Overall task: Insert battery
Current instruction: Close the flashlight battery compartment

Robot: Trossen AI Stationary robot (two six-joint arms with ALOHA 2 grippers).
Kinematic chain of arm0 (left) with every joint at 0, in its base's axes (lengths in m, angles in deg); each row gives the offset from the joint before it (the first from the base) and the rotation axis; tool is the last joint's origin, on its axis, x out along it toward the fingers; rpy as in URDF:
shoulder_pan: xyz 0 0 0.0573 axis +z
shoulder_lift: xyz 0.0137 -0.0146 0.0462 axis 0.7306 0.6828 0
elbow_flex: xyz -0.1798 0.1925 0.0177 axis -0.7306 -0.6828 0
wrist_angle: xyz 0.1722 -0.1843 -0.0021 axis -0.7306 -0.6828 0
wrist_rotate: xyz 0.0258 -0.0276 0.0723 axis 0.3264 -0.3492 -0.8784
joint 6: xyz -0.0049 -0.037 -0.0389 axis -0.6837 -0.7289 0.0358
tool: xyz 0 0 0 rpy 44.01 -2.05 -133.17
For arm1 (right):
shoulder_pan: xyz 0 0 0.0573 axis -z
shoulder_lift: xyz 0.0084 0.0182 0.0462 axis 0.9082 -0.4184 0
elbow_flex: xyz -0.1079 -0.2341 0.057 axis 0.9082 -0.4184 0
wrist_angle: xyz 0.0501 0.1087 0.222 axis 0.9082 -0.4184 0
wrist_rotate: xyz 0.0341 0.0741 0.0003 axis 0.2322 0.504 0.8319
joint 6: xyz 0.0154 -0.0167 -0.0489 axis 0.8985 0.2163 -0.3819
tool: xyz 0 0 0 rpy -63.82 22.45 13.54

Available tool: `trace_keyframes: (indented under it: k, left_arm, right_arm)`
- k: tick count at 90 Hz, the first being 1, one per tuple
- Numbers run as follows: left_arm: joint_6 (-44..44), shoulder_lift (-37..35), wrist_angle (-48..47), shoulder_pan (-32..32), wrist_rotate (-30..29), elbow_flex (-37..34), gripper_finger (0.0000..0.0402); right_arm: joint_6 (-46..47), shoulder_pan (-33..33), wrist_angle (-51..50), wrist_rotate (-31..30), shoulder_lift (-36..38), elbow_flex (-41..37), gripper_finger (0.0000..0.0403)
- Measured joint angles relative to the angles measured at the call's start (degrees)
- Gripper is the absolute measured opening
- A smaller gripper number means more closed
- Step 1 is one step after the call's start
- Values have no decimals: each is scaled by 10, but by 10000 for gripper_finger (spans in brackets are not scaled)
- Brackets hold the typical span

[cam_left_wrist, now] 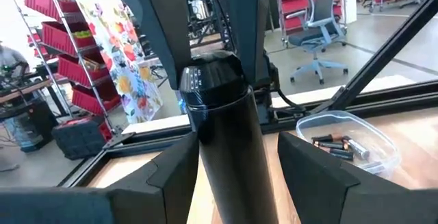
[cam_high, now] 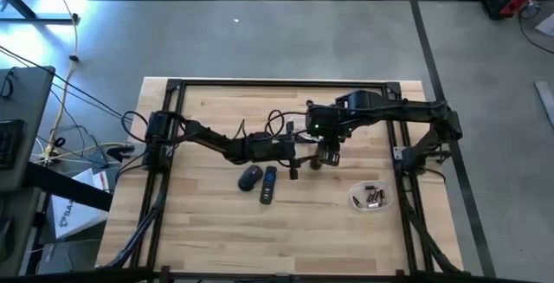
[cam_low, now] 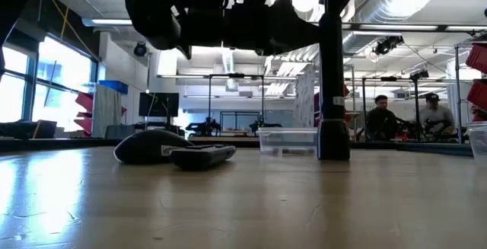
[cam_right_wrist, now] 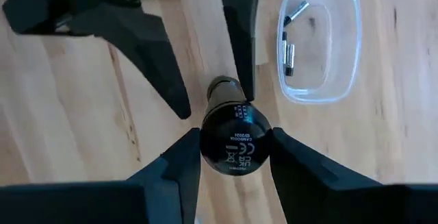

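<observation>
bare wooden table [cam_low: 243, 203] fills the bottom of the low view, and on it, left of centre, lie a dark computer mouse [cam_low: 144, 146] and a black remote [cam_low: 202, 156], touching or nearly so. right of centre in that view a black flashlight [cam_low: 332, 89] stands upright on its end on the table.

from above, both arms meet at the middle of the table. the left hand [cam_high: 294, 151] reaches in from the picture's left and the right hand [cam_high: 326, 149] from the upper right; the flashlight sits between them, mostly hidden by the arms in this view. the right wrist view looks straight down on the flashlight's round end cap, with the right hand's two fingers [cam_right_wrist: 174, 166] set close against either side of the body — grasping it. the left wrist view shows the flashlight upright between the left hand's fingers [cam_left_wrist: 178, 172], also close on both sides, though whether they press on it i cannot tell.

the batteries [cam_high: 374, 198] lie in a clear plastic dish [cam_high: 358, 200] at the lower right of the table's middle, well apart from the mouse and remote, near the flashlight but not touching it. two people sit far back in the room at the right of the low view.
</observation>
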Motion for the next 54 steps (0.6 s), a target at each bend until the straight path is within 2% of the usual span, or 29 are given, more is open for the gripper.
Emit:
trace_keyframes:
  k: [36,54]
  left_arm:
    - [-70,9,18,4,0,0,182]
    - [-105,30,16,12,19,14,182]
  right_arm:
    - [14,0,5,-5,0,-1,128]
    - [5,0,9,-7,0,-1,128]
